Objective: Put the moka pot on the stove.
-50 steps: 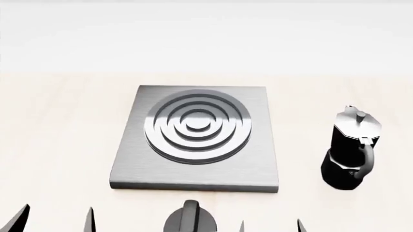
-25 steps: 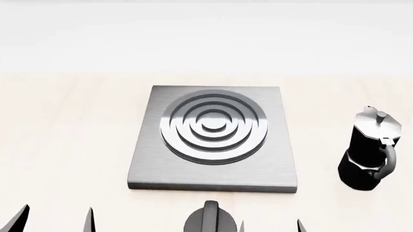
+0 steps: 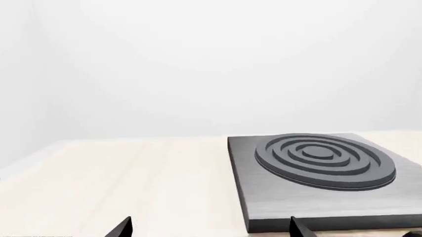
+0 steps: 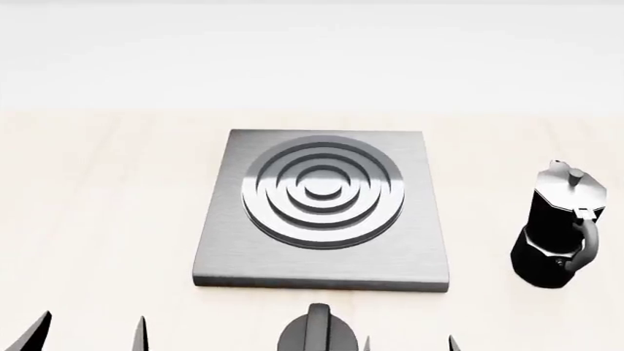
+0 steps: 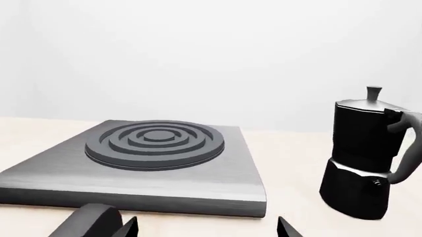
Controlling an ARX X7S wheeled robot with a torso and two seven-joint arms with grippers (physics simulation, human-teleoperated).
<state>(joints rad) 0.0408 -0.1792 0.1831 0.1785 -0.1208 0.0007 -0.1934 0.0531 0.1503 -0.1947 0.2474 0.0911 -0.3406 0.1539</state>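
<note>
Stove and pot have shifted right in view: moka pot (image 4: 556,234) stands upright beyond the wide-spread right pincer (image 4: 408,342), beside stove (image 4: 322,208).

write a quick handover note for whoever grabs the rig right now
Left tool: open, empty, low at the near edge of the table.
Right tool: open, empty, only its tips showing.
Moka pot: upright on the table, right of the stove, apart from it, handle toward the robot.
Done: nothing grasped.
Left: right tool takes the pot, lifts it, sets it on the ring burner.
</note>
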